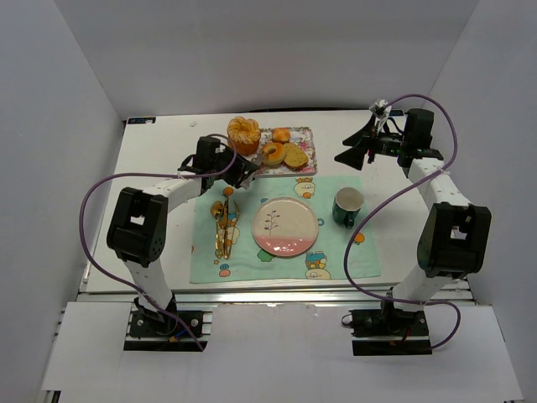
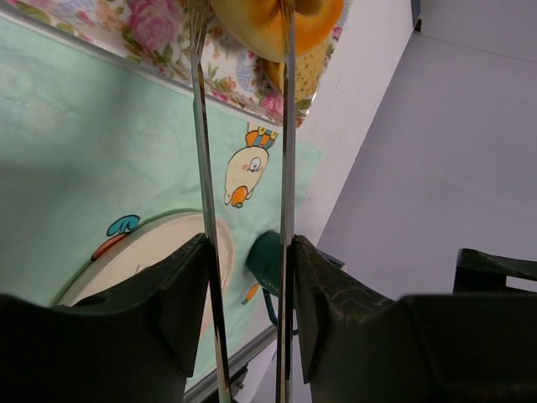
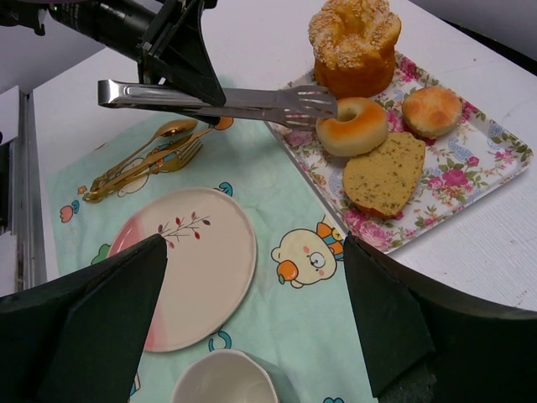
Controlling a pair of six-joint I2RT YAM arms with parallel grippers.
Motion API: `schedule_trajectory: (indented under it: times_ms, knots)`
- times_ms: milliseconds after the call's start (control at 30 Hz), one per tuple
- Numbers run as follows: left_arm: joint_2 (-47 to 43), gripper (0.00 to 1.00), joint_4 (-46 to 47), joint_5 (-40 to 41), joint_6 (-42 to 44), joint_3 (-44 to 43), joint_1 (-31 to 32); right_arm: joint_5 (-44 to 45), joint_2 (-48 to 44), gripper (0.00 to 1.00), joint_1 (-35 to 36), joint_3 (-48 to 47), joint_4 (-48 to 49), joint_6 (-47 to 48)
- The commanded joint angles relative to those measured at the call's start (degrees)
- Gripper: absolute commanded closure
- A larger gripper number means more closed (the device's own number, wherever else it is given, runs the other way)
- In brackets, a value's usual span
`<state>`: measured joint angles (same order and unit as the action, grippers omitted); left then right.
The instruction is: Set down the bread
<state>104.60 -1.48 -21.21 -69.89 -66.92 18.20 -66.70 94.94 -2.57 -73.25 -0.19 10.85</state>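
Right wrist shows our left gripper (image 3: 197, 80) clamping tongs (image 3: 218, 96) at the tray's (image 3: 495, 168) ring bread (image 3: 357, 126); right gripper (image 3: 254, 242) open.

Tray (image 3: 491, 168) pink floral; placemat (image 3: 277, 210) mint, cartoon animals; plate (image 3: 193, 260) cream-pink, twig motif; mug (image 1: 346, 217) dark green.

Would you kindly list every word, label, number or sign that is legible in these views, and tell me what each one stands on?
None: no text can be read in any view.
On the placemat: cartoon figures only, no words.
On the tray, plate, mug and tongs: patterns or plain surfaces, no lettering shows.
On the table, a small strip at its far left corner: too small to tell whether it bears text.
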Motion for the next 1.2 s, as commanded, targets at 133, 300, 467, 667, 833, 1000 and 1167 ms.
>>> schedule_trajectory:
  times_ms: [133,300,467,667,833,1000,1167]
  knots:
    - [-0.53,0.51,5.17,-2.6,-2.01,-0.06,0.26,-1.59,-2.56,0.11,-0.24,0.57,1.68,-0.48]
    - [-0.8,0.66,6.66,-3.31,-2.88,0.73,0.26,-1.51,-2.91,0.1,-0.24,0.65,1.68,-0.39]
    - [-2.55,0.79,7.01,-3.66,-3.06,1.87,0.26,-1.68,-3.09,0.11,-0.24,0.83,1.59,-0.48]
    - [-6.59,0.86,7.1,-3.92,-2.54,4.86,0.26,-1.77,-3.44,0.1,-0.24,0.83,1.59,-0.57]
    - [-12.39,0.9,4.47,-5.06,0.7,7.14,0.26,-2.03,-3.97,0.11,-0.24,1.01,1.33,-0.31]
    - [-22.49,0.92,-1.15,-7.52,4.49,13.11,0.26,-2.03,-4.06,0.11,-0.24,0.92,0.54,0.31]
    - [-30.49,0.92,-10.1,-10.86,10.64,18.57,0.78,-1.77,-4.32,0.11,-0.24,1.1,0.27,0.49]
